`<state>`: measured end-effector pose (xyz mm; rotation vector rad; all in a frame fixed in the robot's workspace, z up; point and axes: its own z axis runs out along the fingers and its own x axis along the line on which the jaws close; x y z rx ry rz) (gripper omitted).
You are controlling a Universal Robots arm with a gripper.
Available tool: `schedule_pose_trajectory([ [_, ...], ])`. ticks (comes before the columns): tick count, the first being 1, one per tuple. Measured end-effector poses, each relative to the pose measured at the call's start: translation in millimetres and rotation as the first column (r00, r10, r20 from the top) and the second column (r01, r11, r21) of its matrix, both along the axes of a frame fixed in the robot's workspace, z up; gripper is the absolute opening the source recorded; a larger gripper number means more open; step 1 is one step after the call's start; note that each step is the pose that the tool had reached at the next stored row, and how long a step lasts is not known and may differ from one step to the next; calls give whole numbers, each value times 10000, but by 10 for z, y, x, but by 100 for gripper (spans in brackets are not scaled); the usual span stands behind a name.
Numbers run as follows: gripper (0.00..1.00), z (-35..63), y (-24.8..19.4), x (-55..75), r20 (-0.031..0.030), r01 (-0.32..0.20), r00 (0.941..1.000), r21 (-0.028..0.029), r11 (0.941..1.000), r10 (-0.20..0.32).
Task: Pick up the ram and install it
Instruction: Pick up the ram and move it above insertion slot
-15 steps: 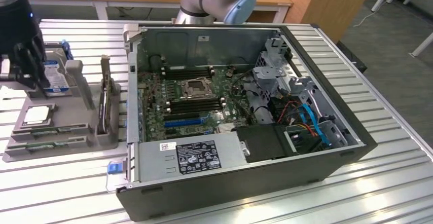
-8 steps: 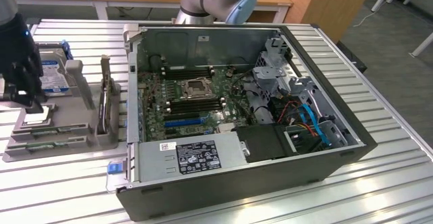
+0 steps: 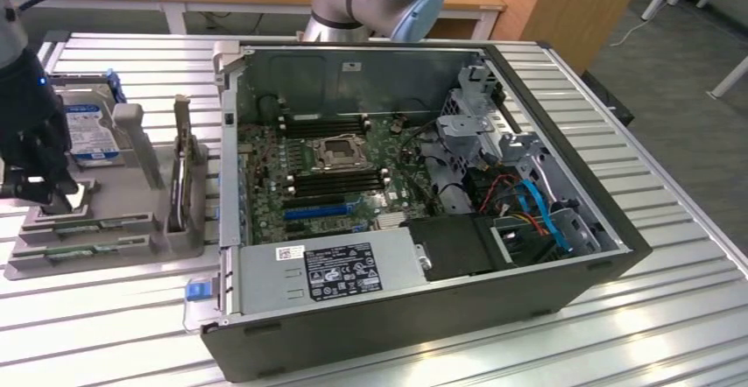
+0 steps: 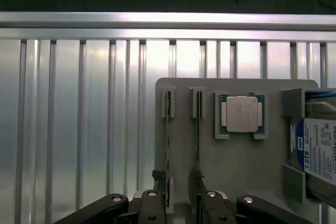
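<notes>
Two ram sticks stand on edge in slots of the grey holder (image 3: 175, 238) at the exterior view's left: one ram stick (image 3: 94, 225) and a second (image 3: 84, 249) in front of it. From the wrist view they are thin green edges, the ram (image 4: 168, 145) and its neighbour (image 4: 197, 140). My gripper (image 3: 41, 190) hangs just above the holder, open, holding nothing. Its dark fingers (image 4: 153, 205) stand just left of the left stick and over the right stick's near end, the gripper (image 4: 181, 208) centred between them. The motherboard's black memory slots (image 3: 339, 181) lie inside the open computer case (image 3: 409, 317).
On the holder also sit a processor chip (image 4: 241, 114), a hard drive (image 3: 94, 129) with blue-white label, and an upright card with metal bracket (image 3: 181, 177). The case's power supply (image 3: 333, 269) and cables (image 3: 538, 207) crowd its front. The slatted metal table (image 3: 678, 299) surrounds everything.
</notes>
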<state>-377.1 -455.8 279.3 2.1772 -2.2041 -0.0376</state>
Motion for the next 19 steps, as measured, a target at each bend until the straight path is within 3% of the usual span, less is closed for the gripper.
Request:
schedule_pose_trajectory([
  [19, 32, -345, -58, -53, 0, 0, 10000, -1, 10000, 0],
])
